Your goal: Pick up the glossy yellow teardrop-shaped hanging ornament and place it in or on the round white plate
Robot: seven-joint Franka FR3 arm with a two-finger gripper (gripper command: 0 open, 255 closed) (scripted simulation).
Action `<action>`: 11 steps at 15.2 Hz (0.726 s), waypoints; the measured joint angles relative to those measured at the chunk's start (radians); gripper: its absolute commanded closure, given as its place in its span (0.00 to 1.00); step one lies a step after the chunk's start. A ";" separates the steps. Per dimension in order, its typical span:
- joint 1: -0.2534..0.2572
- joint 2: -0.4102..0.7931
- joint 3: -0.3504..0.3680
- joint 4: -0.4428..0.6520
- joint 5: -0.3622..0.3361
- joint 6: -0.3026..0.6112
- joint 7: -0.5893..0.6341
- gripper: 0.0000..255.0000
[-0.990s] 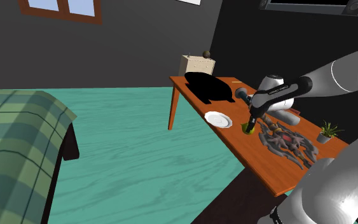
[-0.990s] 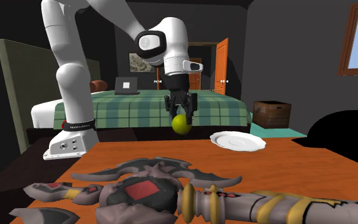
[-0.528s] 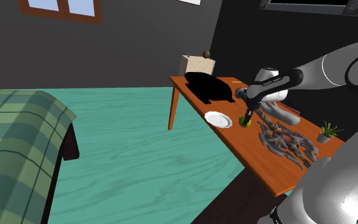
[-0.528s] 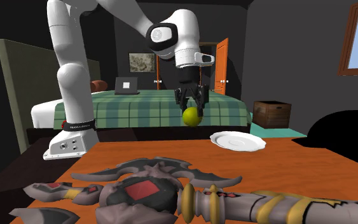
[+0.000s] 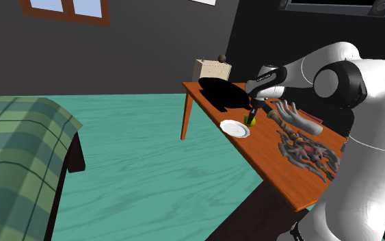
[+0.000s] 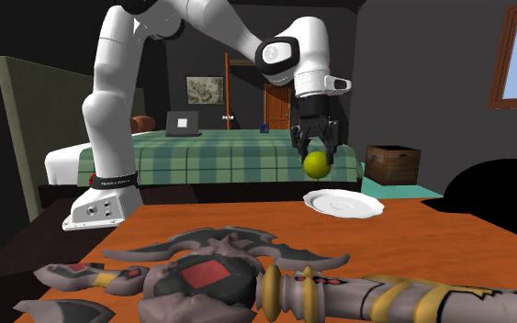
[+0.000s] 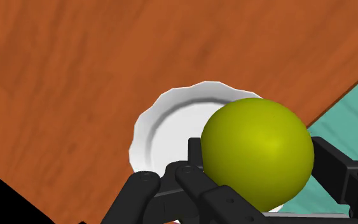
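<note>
Yellow ornament (image 6: 316, 165) hangs clasped between the fingers of the black gripper (image 6: 317, 153), in the air above the white plate (image 6: 343, 204). That plate rests on the orange-brown table (image 6: 412, 240).

The hand (image 7: 254, 200) clasps a glossy yellow ornament (image 7: 257, 149), which looks round from here, with its black fingers (image 7: 337, 170) pressed against the ornament's two sides. Just beyond the ornament lies a round white plate (image 7: 165, 133) with a scalloped rim, partly covered by the ornament and the fingers. The plate rests on an orange-brown wood-grain desk (image 7: 75, 76), close to the desk's edge. Past that edge, to one side of the hand, lies teal floor (image 7: 357, 118). On the hand's other side a black area (image 7: 6, 200) borders the desk.
</note>
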 measured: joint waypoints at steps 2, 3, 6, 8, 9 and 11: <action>-0.026 0.071 0.021 0.102 0.046 -0.043 -0.017 1.00; -0.040 0.109 0.032 0.157 0.067 -0.065 -0.021 1.00; -0.068 0.191 0.059 0.266 0.107 -0.103 -0.024 1.00; -0.076 0.211 0.066 0.273 0.119 -0.093 -0.028 1.00; -0.079 0.218 0.069 0.272 0.123 -0.086 -0.031 1.00; -0.083 0.233 0.076 0.266 0.133 -0.066 -0.034 1.00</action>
